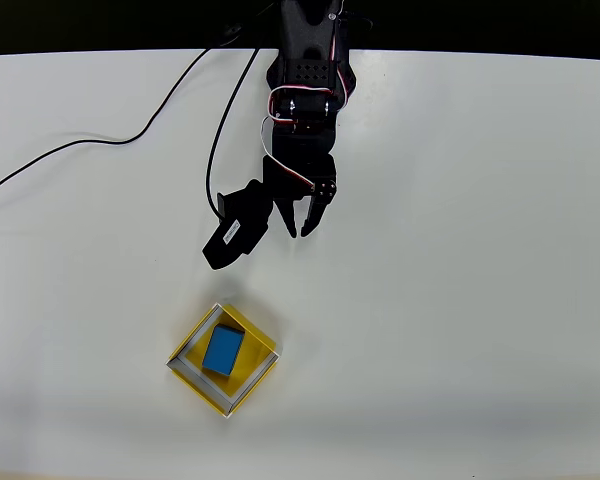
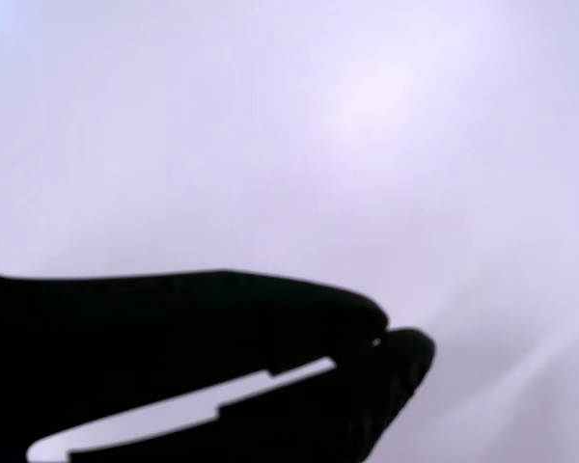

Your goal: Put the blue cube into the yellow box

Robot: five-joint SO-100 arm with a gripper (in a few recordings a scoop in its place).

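In the overhead view the blue cube (image 1: 222, 351) lies inside the yellow box (image 1: 253, 377), resting flat on the yellow floor, a little toward the left and far side of it, with its edges at an angle to the box walls. The box sits turned like a diamond on the white tabletop (image 1: 460, 260), in the near part of the scene and slightly left of the middle.

The tool (image 1: 298, 232) is well apart from the box, on the far side of it and a little to the right. It holds nothing. In the overhead view its two fingertips stand close together with only a slim gap between them. The wrist view agrees: the two dark fingers (image 2: 270, 309) nearly meet at their tips, with a thin sliver of light showing between them further back, and blurred pale tabletop beyond. So the tool is narrow, almost closed, and empty.

A black cable (image 1: 100, 142) runs over the tabletop on the far left, away from the box and the cube.

Judging from how things lie, the main part of the task looks done: the cube is in the box and no longer gripped, and nothing leans on the rim or hangs over it. What may be left is only for the arm to pull clear toward its base at the far edge.
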